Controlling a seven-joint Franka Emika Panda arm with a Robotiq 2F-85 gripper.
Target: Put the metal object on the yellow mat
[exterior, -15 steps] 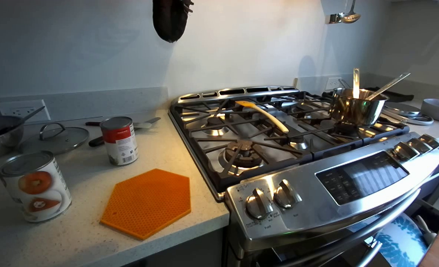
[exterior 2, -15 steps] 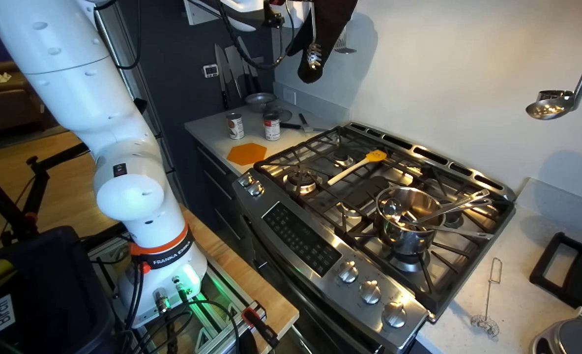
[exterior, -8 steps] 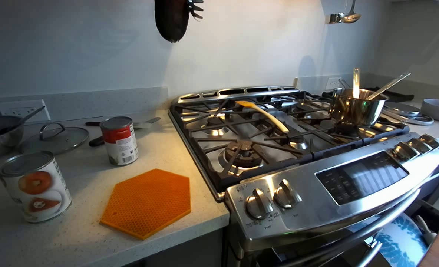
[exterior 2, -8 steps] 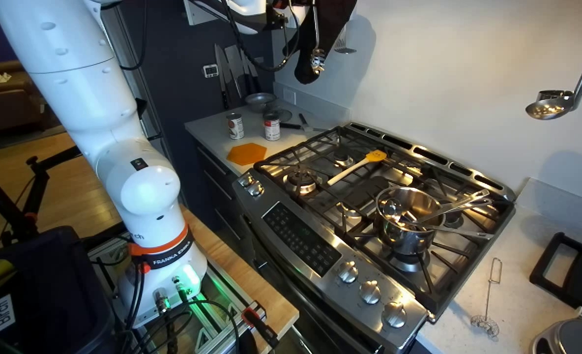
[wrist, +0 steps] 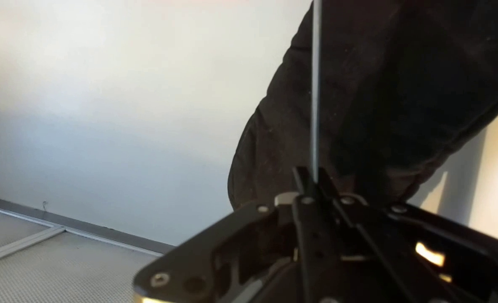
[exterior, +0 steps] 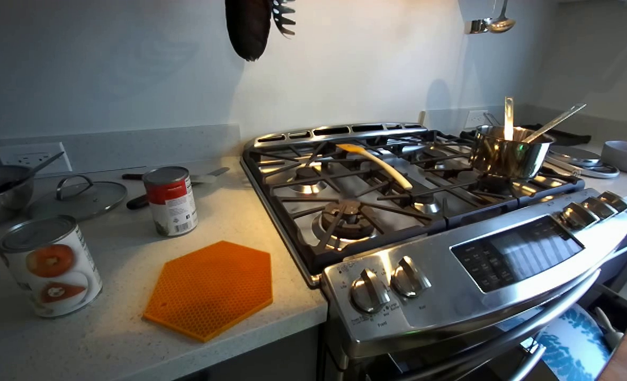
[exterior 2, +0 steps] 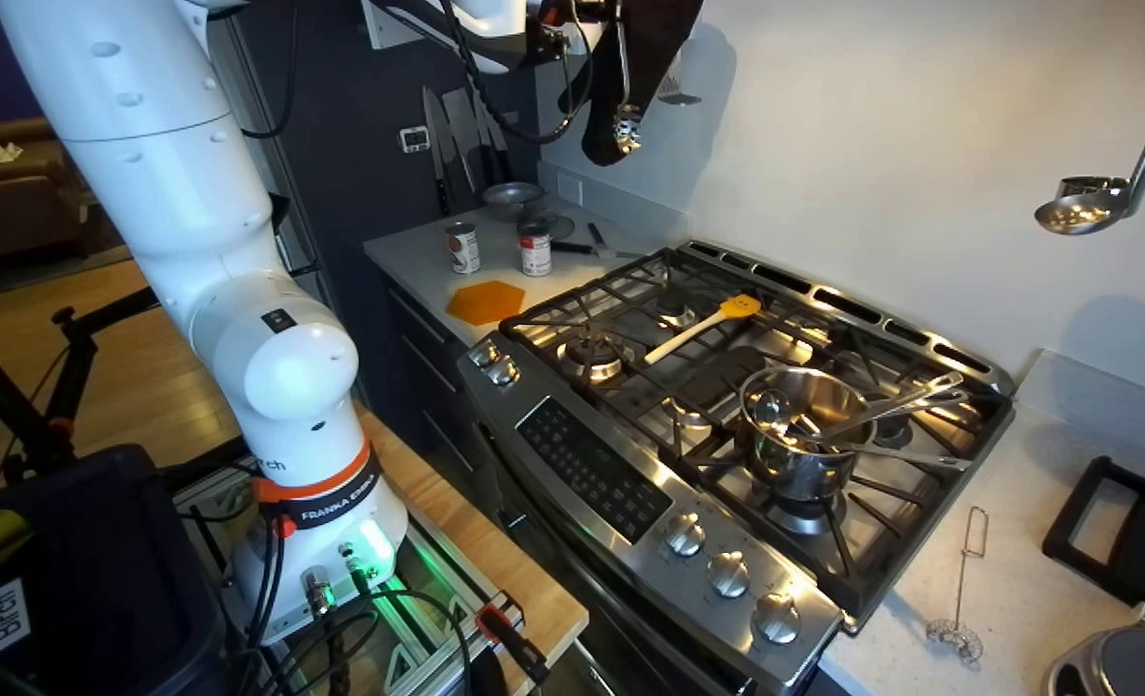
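Observation:
The metal object (exterior 2: 623, 58) is a silver utensil with a long thin handle. It hangs upright, head down, in front of a dark oven mitt at the wall. Its toothed head (exterior: 283, 17) shows right of the mitt in an exterior view. In the wrist view my gripper (wrist: 312, 179) is shut on the thin handle (wrist: 315, 92); the head is hidden there. In the exterior views the fingertips cannot be made out. The yellow mat (exterior: 210, 291), an orange hexagon, lies flat on the counter beside the stove, well below the utensil. It also shows in an exterior view (exterior 2: 485, 303).
A red-topped can (exterior: 173, 203) and a white-labelled can (exterior: 54, 270) stand behind and left of the mat. The gas stove (exterior: 356, 190) holds a spatula and a pot (exterior: 509, 153) with utensils. The oven mitt (exterior 2: 635, 87) hangs close to the gripper.
The utensil and the mitt have shifted right in an exterior view, and more of the toothed head shows beside the mitt. The arm has moved a little right. The mat is unmoved.

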